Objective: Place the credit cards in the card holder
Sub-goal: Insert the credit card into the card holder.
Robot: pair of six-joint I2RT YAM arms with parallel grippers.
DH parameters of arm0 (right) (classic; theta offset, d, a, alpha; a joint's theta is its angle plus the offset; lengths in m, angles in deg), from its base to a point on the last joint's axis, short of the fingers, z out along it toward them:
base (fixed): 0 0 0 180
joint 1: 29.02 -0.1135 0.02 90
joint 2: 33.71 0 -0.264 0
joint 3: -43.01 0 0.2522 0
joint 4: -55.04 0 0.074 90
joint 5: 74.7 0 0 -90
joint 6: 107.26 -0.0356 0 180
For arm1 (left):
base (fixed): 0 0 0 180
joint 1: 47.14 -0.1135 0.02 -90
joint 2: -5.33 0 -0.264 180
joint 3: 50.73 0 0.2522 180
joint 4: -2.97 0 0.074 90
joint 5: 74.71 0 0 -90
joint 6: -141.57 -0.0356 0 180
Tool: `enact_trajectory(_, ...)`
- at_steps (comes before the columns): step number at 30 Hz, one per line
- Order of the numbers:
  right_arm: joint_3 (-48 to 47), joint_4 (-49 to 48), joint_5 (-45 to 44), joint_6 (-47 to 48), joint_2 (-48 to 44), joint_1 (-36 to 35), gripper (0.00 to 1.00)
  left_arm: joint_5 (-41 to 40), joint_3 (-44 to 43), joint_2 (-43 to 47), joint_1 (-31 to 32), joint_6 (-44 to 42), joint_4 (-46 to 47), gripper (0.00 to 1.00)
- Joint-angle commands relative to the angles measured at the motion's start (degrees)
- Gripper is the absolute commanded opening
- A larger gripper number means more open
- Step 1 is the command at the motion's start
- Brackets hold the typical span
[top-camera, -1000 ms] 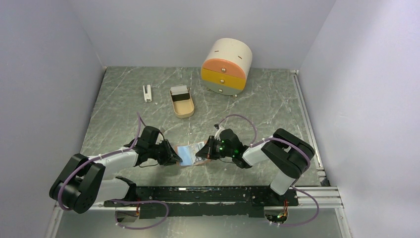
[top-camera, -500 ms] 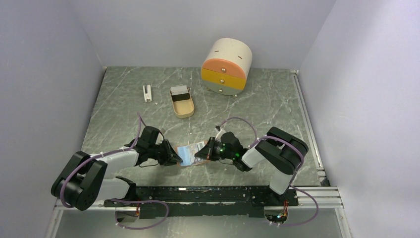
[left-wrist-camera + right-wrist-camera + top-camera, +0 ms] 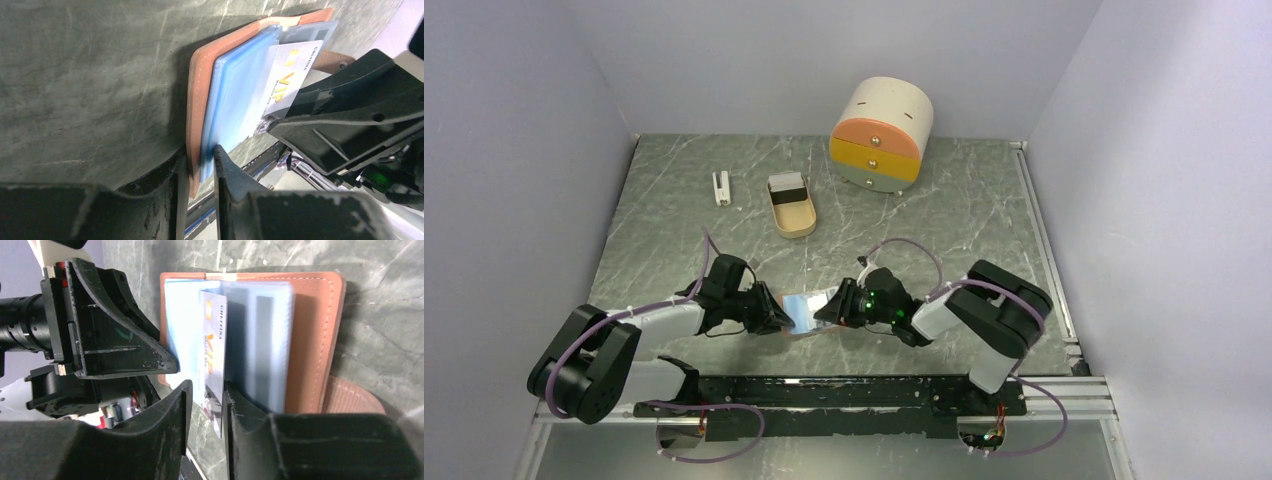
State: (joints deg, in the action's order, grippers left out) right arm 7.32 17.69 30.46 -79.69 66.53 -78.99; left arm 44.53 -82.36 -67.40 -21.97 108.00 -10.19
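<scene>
Right wrist view: the right gripper (image 3: 206,390) is open around a grey-white plastic card (image 3: 212,340) partway into the salmon-pink leather-like wallet (image 3: 312,340), edge-clamped by the left gripper (image 3: 199,160); tilting could jam it at the pocket lip.

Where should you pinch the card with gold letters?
Pinch the card on its bare end sticking out of the card holder, coming from that open side. It is thin and flat, so one finger goes on each face, like the right gripper.
</scene>
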Motion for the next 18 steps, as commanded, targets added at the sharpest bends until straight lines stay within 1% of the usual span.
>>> enact_trajectory(1,-1.84,20.27,-7.58,6.71,-7.73,-0.44,0.36,1.47,0.92,0.13,-0.12,0.5,1.39,0.29)
enact_trajectory(3,-3.6,27.04,-9.4,9.49,-10.63,-0.45,0.41,1.57,1.13,0.82,-0.12,0.77,1.57,0.3)
enact_trajectory(5,-4.53,30.05,-10.38,11.14,-12.33,-0.4,0.43,1.74,1.34,1.54,-0.12,1.22,1.96,0.3)
enact_trajectory(7,-5.32,31.11,-9.89,11.81,-12.13,-0.4,0.45,1.75,1.44,1.94,-0.12,1.5,2.46,0.3)
enact_trajectory(10,-6.0,29.28,-7.91,11.58,-9.81,-0.45,0.45,2.01,1.36,1.91,-0.12,1.74,2.95,0.3)
enact_trajectory(13,-5.29,24.45,-5.57,10.79,-8.11,-0.57,0.41,2.24,1.29,1.8,-0.12,1.55,3.13,0.3)
enact_trajectory(18,-6.99,22.41,-3.4,11.94,-6.61,-0.99,0.39,2.8,1.44,1.1,-0.12,1.25,4.09,0.31)
